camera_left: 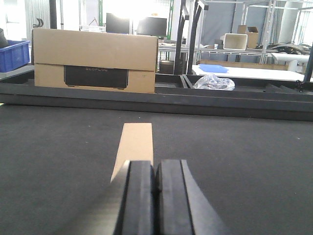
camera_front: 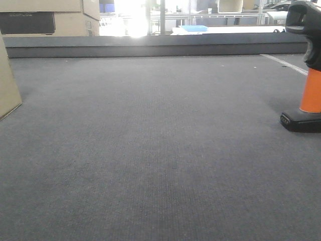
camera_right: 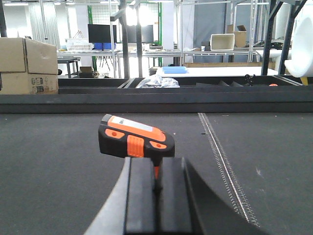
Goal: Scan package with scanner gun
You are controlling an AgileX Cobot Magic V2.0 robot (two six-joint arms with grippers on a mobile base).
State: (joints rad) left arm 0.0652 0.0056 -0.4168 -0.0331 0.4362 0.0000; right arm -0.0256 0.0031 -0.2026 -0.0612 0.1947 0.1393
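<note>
The package (camera_front: pixel 7 80), a tan cardboard box, stands upright at the far left edge of the front view. In the left wrist view its narrow tan face (camera_left: pixel 137 142) rises just beyond my left gripper (camera_left: pixel 155 164), whose black fingers are pressed together with nothing between them. The scanner gun (camera_front: pixel 308 75) stands on its black base at the right edge of the front view. From the right wrist its black and orange head (camera_right: pixel 134 137) shows just past my right gripper (camera_right: pixel 156 161), which is shut and not holding it. No barcode label is visible.
Larger stacked cardboard boxes with a dark panel (camera_left: pixel 95 58) sit at the back left behind a raised dark ledge (camera_front: pixel 155 47). A white stitched line (camera_right: pixel 225 166) runs across the grey mat (camera_front: pixel 160 150) on the right. Beyond the ledge lie a crumpled plastic bag (camera_left: pixel 213 82) and a blue bin (camera_left: pixel 12 54).
</note>
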